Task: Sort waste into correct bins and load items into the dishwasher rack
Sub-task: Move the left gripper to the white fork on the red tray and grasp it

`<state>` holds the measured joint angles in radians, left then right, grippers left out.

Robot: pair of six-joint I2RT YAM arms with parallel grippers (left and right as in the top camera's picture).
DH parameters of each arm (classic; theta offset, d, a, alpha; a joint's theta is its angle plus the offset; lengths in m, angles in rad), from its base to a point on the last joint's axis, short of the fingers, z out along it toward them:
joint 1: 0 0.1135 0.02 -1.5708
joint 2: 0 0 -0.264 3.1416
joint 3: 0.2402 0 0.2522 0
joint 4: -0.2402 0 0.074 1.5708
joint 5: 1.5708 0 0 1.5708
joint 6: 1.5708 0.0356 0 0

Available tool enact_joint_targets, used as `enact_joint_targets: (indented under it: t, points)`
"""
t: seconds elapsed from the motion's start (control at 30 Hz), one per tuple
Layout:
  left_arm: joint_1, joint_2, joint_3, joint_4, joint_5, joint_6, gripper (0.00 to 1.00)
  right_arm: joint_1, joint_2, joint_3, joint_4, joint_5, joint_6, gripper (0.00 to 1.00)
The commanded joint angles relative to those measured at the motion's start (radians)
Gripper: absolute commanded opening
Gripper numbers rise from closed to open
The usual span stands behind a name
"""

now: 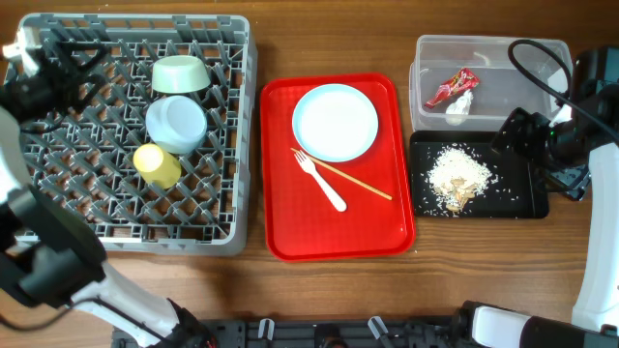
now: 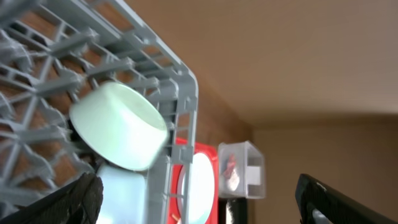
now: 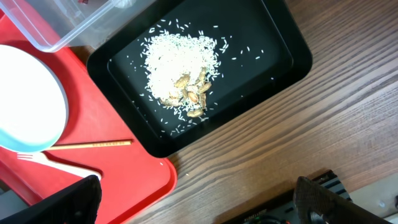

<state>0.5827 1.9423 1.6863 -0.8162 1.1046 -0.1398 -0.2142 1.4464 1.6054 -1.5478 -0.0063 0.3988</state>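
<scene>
Right tool [image 3: 196, 205], jaws spread, hovers near black tray [image 3: 289, 59], clear tub [image 3: 59, 31].

Left arm [image 1: 44, 261]: white shells, black joints.
Right arm [image 1: 600, 280]: white link, black wrist housing.
Cable [image 1: 535, 60]: black, thin, looped beside the right arm.
Fingers [image 3: 65, 202]: matte black, blunt-edged.

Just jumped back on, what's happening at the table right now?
The green bowl, blue bowl and yellow cup sit in the dishwasher rack. The red wrapper and paper wad lie in the clear tub, food scraps in the black tray. The plate, fork and a chopstick lie on the red tray, not yet loaded. The left gripper, at the rack, and right gripper, by the black tray, are open and empty.
</scene>
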Motion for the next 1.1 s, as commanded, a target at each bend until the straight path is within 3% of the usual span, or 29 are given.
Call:
enact_joint_targets:
  t: [0.0, 0.2, 0.53, 0.77, 1.07]
  points:
    - [-0.128, -0.118, 0.005, -0.093, -0.301, -0.008, 1.0, -0.004, -0.019, 0.016, 0.002, 0.006, -0.006, 1.0]
    - [-0.376, -0.211, 0.005, -0.267, -0.711, -0.154, 1.0, -0.004, -0.019, 0.017, 0.002, 0.006, -0.006, 1.0]
    - [-0.712, -0.227, 0.003, -0.356, -0.728, -0.166, 1.0, -0.004, -0.019, 0.016, 0.001, 0.007, -0.007, 1.0]
    - [-0.927, -0.224, -0.057, -0.397, -0.961, -0.52, 1.0, -0.004, -0.019, 0.017, 0.006, 0.006, -0.005, 1.0]
    - [-1.151, -0.132, -0.187, -0.299, -1.068, -0.734, 1.0, -0.004, -0.019, 0.016, 0.005, 0.006, -0.005, 1.0]
